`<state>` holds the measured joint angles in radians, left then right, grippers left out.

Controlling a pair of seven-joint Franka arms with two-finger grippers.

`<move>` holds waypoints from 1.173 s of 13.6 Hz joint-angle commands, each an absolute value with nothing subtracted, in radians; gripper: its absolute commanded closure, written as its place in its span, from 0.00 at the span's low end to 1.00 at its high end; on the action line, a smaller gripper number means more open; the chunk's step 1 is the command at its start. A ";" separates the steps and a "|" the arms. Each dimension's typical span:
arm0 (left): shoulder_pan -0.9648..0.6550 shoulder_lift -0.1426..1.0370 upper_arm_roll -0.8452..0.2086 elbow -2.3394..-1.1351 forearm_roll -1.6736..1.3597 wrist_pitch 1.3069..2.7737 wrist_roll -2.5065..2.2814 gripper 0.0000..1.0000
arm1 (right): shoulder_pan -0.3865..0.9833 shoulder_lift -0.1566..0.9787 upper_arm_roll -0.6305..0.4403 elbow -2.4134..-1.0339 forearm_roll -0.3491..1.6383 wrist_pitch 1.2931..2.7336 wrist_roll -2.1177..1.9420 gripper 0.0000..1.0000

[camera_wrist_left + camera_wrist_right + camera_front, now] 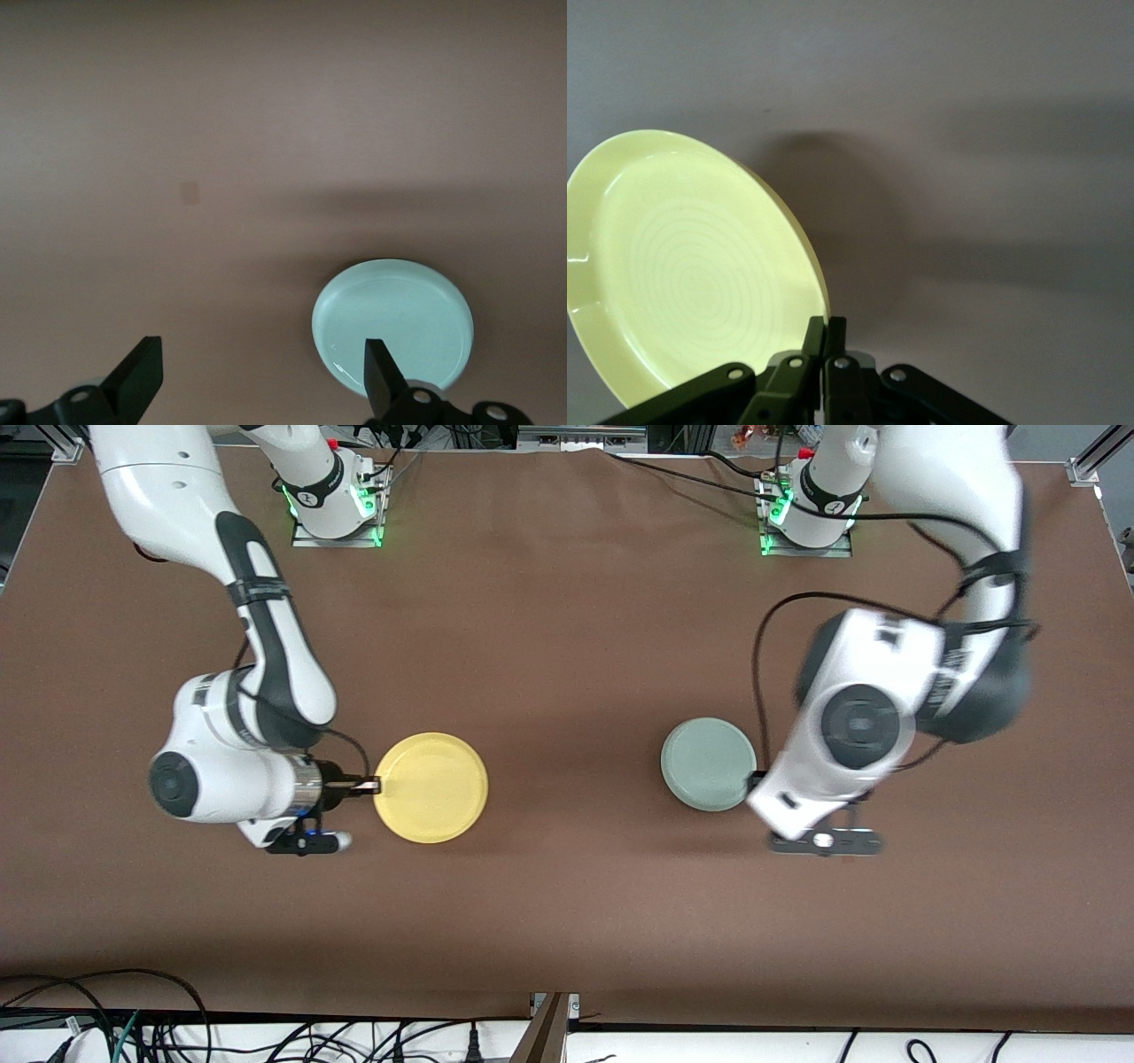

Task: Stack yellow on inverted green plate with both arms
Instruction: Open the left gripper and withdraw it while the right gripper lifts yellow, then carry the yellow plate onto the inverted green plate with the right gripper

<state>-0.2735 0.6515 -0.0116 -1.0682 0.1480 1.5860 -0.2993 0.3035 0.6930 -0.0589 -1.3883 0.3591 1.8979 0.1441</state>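
Note:
The yellow plate (431,787) is toward the right arm's end of the table, face up. My right gripper (374,785) is shut on its rim from the side; in the right wrist view the closed gripper (826,329) pinches the plate's (691,266) edge. I cannot tell if the plate touches the table. The pale green plate (707,763) lies flat toward the left arm's end. My left gripper (758,781) is beside its edge, mostly hidden under the wrist. In the left wrist view the gripper (261,347) is wide open and empty, one finger (379,372) in front of the green plate (394,314).
The brown table (567,646) stretches between the two plates. The arm bases (337,505) stand at the edge farthest from the front camera. Cables (133,1019) lie off the table's nearest edge.

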 commanded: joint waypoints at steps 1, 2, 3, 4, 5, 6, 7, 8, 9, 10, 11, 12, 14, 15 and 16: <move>-0.177 0.565 -0.025 -1.104 0.056 1.537 -0.200 0.00 | 0.461 0.689 -0.067 -1.376 0.402 1.937 0.375 1.00; -0.138 0.534 -0.026 -1.106 0.051 1.504 -0.168 0.00 | 0.524 0.690 -0.067 -1.377 0.423 1.989 0.476 1.00; -0.108 0.513 -0.028 -1.104 0.054 1.471 -0.093 0.00 | 0.602 0.696 -0.069 -1.378 0.426 2.055 0.591 1.00; -0.098 0.490 -0.017 -1.108 0.052 1.460 -0.004 0.00 | 0.679 0.712 -0.069 -1.378 0.425 2.125 0.711 1.00; -0.065 0.464 -0.018 -1.111 0.051 1.451 0.052 0.00 | 0.736 0.725 -0.069 -1.378 0.422 2.194 0.798 1.00; -0.037 0.436 -0.024 -1.114 0.043 1.425 0.061 0.00 | 0.783 0.736 -0.069 -1.378 0.422 2.253 0.852 1.00; -0.034 0.398 -0.014 -1.136 0.037 1.399 0.074 0.00 | 0.832 0.748 -0.069 -1.378 0.420 2.299 0.898 1.00; -0.034 0.314 -0.014 -1.229 0.038 1.404 0.063 0.00 | 0.869 0.759 -0.071 -1.378 0.419 2.348 0.946 1.00; -0.034 0.226 -0.014 -1.332 0.040 1.422 0.075 0.00 | 0.902 0.773 -0.071 -1.378 0.417 2.405 0.984 1.00; -0.034 0.159 -0.011 -1.414 0.038 1.455 0.068 0.00 | 0.934 0.794 -0.072 -1.376 0.416 2.468 1.017 1.00; -0.031 0.109 -0.002 -1.483 0.037 1.504 0.072 0.00 | 0.966 0.819 -0.077 -1.374 0.413 2.527 1.044 1.00; -0.023 0.050 0.011 -1.562 0.035 1.558 0.072 0.00 | 0.985 0.848 -0.080 -1.367 0.411 2.596 1.067 1.00; -0.008 -0.038 0.026 -1.705 0.037 1.693 0.072 0.00 | 1.000 0.911 -0.080 -1.326 0.411 2.678 1.091 1.00; 0.001 -0.063 0.029 -1.745 0.037 1.710 0.074 0.00 | 1.002 0.942 -0.080 -1.289 0.411 2.689 1.092 1.00; 0.003 -0.070 0.028 -1.755 0.037 1.688 0.066 0.00 | 1.005 0.971 -0.081 -1.251 0.411 2.691 1.094 1.00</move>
<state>-0.0138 0.0108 0.0271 -1.6329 0.0640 1.6473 0.0537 0.9937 0.8989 -0.0630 -1.3580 0.4062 2.6818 1.0730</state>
